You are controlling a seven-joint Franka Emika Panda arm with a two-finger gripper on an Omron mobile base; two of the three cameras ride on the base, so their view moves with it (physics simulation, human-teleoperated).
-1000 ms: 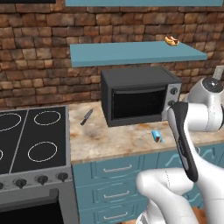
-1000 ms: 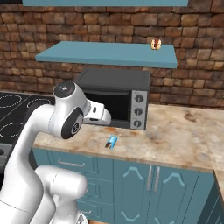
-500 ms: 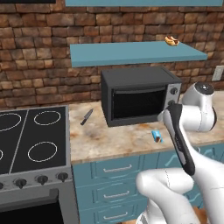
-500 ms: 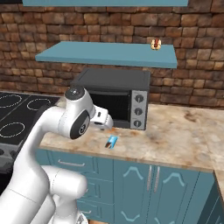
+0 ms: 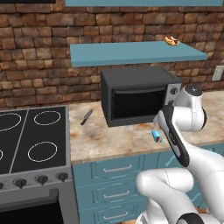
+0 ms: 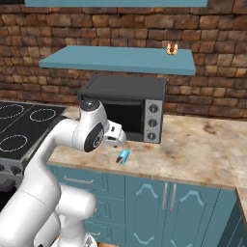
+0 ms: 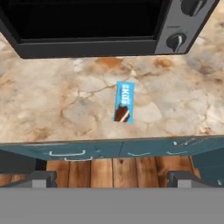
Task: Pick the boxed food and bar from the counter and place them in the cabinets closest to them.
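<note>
My arm has swung forward over the last second, bringing the gripper (image 7: 112, 177) above the bar (image 7: 124, 102), which lies flat on the counter (image 7: 52, 109) just in front of the toaster oven (image 7: 87, 26). The jaws stand wide and empty, so I judge descent comes next

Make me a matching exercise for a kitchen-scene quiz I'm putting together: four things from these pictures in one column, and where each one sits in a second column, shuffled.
Things:
1. bar
2. knife
3. toaster oven
4. small orange food item

Places:
A. on the teal shelf, toward one end
B. against the brick wall, under the shelf
C. flat on the counter, in front of the oven
D. on the counter between the stove and the oven

Pairs: 1-C, 2-D, 3-B, 4-A
</note>
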